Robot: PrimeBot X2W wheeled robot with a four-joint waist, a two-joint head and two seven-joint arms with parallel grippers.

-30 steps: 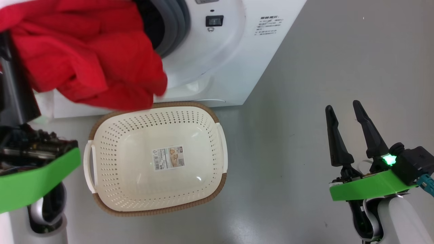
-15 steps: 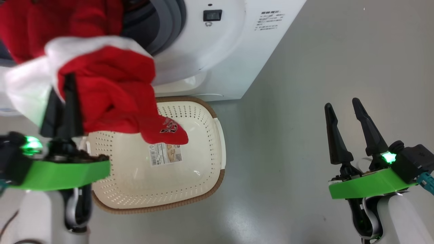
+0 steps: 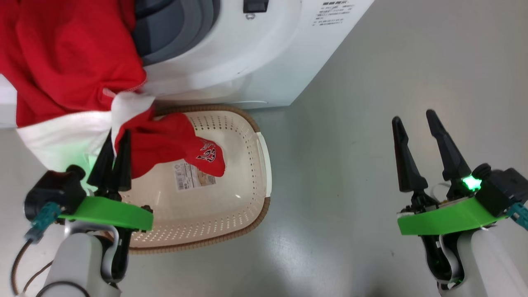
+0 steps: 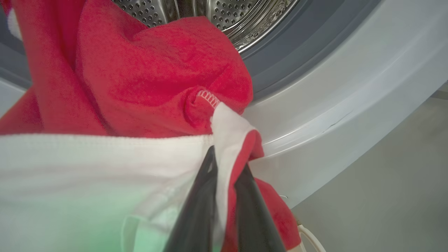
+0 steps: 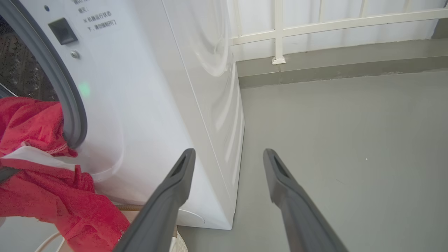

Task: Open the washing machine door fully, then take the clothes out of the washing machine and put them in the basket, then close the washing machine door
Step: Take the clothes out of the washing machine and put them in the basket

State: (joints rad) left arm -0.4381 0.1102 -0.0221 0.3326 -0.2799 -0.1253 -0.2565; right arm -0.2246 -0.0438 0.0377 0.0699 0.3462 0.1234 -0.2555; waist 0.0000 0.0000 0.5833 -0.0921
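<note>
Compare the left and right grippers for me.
The left gripper is shut on the clothes; the right gripper is open and holds nothing. The left gripper is at the basket's left edge; the right gripper is over bare floor, apart from the basket. Both are two-fingered, dark and point up the head view.

Bright even light, soft glare on the floor (image 3: 288, 251), nearest clothes (image 4: 70, 196) seemingly blurred.
</note>
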